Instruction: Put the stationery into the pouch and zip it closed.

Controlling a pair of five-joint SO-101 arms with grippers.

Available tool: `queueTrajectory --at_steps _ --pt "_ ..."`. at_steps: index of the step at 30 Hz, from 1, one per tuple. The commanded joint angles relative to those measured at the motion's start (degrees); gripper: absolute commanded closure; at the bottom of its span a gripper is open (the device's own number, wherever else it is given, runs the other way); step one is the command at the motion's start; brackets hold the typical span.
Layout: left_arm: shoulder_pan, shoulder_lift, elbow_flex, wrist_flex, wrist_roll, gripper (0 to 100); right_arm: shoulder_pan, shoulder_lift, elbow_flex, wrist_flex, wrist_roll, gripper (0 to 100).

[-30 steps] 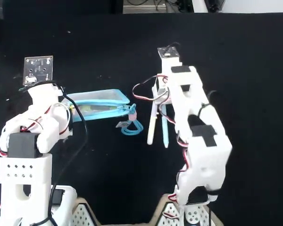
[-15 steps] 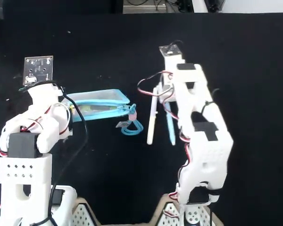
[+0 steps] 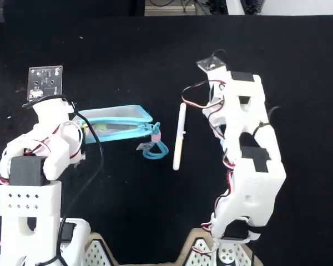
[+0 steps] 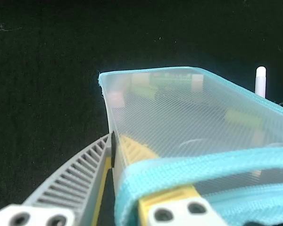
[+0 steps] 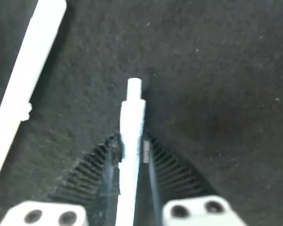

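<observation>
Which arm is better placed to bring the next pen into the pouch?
Right. The right gripper clamps a pen, while the left gripper is occupied pinching the pouch.

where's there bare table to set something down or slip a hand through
Bare cloth: the far table beyond the pouch and white pen; the stretch to the right of the right arm; the near patch between the arms, below the blue strap. Crowded: the narrow gap between strap and white pen.
</observation>
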Motion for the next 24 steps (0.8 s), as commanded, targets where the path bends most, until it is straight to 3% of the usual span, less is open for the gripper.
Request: queueTrajectory --at_steps 1,11,24 --pt "-0.57 0.18 0.66 0.09 -0.35 97 -1.85 -0.13 -1.10 0.53 -2.46 85.6" --pt "-0.66 0.18 0.66 0.09 -0.35 97 -3.78 0.13 -7.78 2.46 -6.24 88.9" --pt "-0.66 0.18 0.66 0.18 -0.35 97 -2.20 7.96 -6.20 -3.16 -5.98 89.2"
